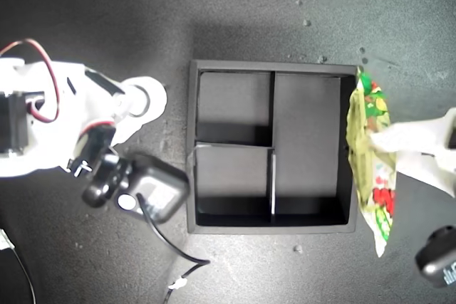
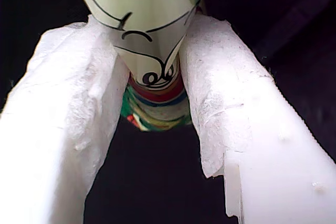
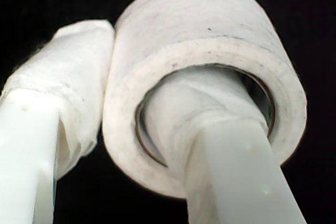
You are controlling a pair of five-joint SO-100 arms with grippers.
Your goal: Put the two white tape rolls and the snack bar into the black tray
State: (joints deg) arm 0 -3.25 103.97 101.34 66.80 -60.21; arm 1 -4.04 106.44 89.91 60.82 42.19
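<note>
A: Down at the near edge of the exterior view, what have we got?

B: A black camera housing low on the exterior view's right, and a cable trailing across the dark table (image 1: 85,261) toward the near edge.

A: And the black tray (image 1: 194,176)?

B: Sitting mid-table, all three compartments bare as far as the exterior view shows.

A: My first gripper (image 2: 155,90)?

B: On the exterior view's right, its padded fingers (image 2: 84,103) clamped on the snack bar (image 1: 371,161). The bar hangs lengthwise just beside the tray's right wall, outside it; whether it touches the rim, I cannot tell.

A: My second gripper (image 3: 126,98)?

B: On the exterior view's left. One finger (image 3: 205,114) is threaded through the centre hole of a white tape roll (image 3: 210,51), the other pressing the outer wall, so it is gripping that roll. In the exterior view the roll is well left of the tray, level with its far compartment.

A: The other roll?

B: Not showing in any view.
</note>
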